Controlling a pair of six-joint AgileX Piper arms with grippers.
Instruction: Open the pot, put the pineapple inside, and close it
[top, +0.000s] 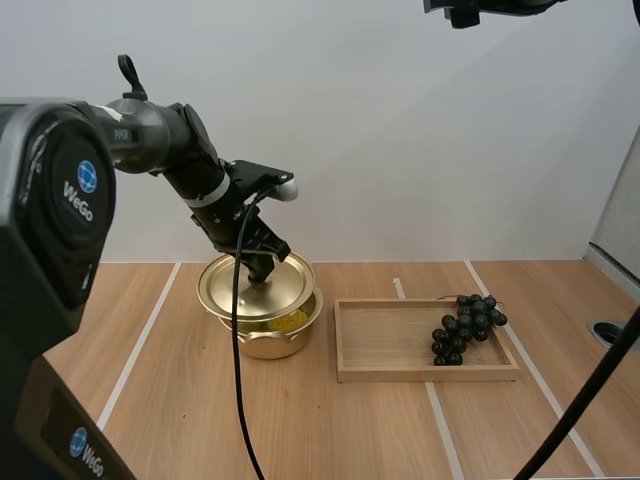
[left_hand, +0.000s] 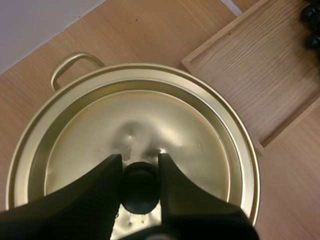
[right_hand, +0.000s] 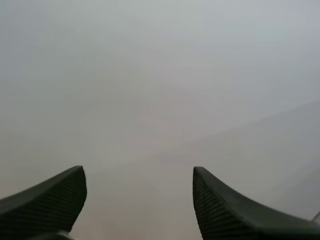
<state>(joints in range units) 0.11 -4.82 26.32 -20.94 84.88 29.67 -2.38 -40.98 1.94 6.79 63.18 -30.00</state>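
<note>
A: Left arm pose?
B: It is stretched forward and angled down over the pot (top: 272, 342). The left gripper (left_hand: 140, 162) pinches the black knob (left_hand: 140, 186) of the lid (top: 252, 288).
A: Task item?
B: The lid is tilted over the pot with its near edge raised. A yellow item (top: 290, 320) lies inside, below the gripper.
A: Right gripper (right_hand: 138, 172)?
B: Its fingers are wide apart and hold nothing.

a wooden tray (top: 385, 338) lies flat on the light wood table (top: 300, 430), right of centre. a bunch of dark grapes (top: 466, 325) rests inside it at its right end, against the far corner. 3 white lines (top: 130, 350) cross the tabletop; the middle 1 runs under the tray.
</note>
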